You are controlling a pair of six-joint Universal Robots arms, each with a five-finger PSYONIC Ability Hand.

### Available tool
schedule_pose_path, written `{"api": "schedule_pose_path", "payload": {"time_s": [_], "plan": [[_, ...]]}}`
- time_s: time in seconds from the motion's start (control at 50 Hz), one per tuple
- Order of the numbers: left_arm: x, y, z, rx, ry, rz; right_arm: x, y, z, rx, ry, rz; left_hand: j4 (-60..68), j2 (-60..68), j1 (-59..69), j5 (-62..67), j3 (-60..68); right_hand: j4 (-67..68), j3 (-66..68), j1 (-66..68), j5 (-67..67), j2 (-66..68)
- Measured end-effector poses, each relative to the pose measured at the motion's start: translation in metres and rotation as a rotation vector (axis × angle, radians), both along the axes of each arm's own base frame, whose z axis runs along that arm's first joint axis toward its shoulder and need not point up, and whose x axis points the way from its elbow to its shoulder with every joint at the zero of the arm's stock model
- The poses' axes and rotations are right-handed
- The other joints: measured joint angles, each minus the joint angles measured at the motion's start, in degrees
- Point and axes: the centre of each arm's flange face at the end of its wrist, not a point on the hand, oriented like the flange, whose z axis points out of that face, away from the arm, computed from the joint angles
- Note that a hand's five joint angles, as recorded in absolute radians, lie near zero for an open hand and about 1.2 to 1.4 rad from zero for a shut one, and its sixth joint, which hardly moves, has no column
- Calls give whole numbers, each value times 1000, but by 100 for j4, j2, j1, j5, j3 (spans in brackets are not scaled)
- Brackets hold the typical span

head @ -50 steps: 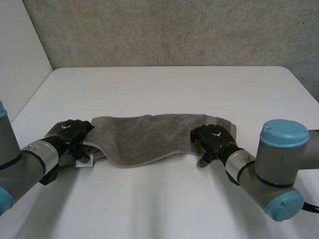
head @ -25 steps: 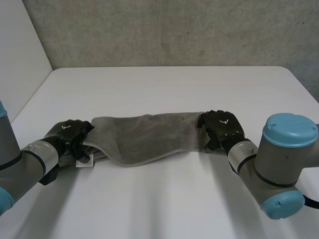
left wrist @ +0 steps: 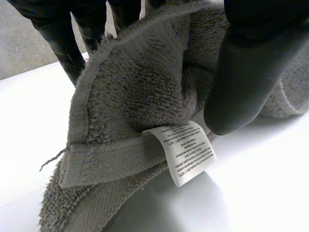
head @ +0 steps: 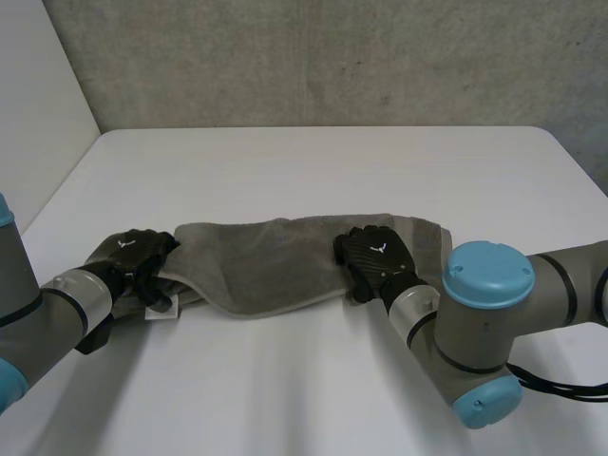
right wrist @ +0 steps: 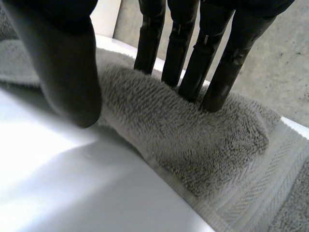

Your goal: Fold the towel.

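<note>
A grey towel (head: 266, 261) lies folded into a long band across the near part of the white table (head: 313, 171). My left hand (head: 133, 258) holds its left end. In the left wrist view the thumb (left wrist: 251, 72) and the fingers (left wrist: 72, 38) pinch the bunched towel (left wrist: 140, 92) between them, and a white care label (left wrist: 186, 152) hangs below. My right hand (head: 373, 255) rests on the band's near edge, right of its middle. In the right wrist view straight fingers (right wrist: 193, 58) press on the towel's fold (right wrist: 193, 145), and the thumb (right wrist: 67, 63) stands at its near edge above the table.
The care label (head: 160, 312) sticks out by my left hand. A grey wall stands behind the table's far edge. My right arm's elbow (head: 484, 332) lies low over the near right of the table.
My right hand swung out to the towel's right end, then came back left to a spot nearer its middle, fingers pressing on the fold. The left hand and its grip are unchanged.
</note>
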Motion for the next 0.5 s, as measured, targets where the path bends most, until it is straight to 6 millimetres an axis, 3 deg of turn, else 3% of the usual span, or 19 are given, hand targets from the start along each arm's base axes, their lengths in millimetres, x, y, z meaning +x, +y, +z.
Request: {"api": "schedule_pose_path", "payload": {"time_s": [0.1,0.18,0.3,0.34,0.44,0.5], "plan": [[0,0,0,-3,1,0,2,-6,-4,-17,13,-6,52,67,90,116,70,2166,2004,2231,2134,2201],[0,0,0,-4,1,0,1,-10,2,-41,11,-17,1143,1164,1192,1214,1178,3155,2814,3035,3089,2897],[0,-1,4,-16,3,1,-5,-15,45,-127,-36,-35,3339,3365,3285,3421,3427,3167,2814,3036,3089,2897],[0,0,8,-29,5,1,-9,-16,62,-153,-47,-41,3810,3789,3465,3785,3911,3167,2851,3038,3089,2897],[-1,2,23,-73,23,-11,-26,-14,97,-161,-17,-20,3887,3814,3468,3826,4023,3167,2983,3044,3089,2897],[-2,5,32,-93,43,-25,-35,-7,105,-115,38,20,3887,3814,3468,3826,4027,3167,3091,3044,3089,2897]]}}
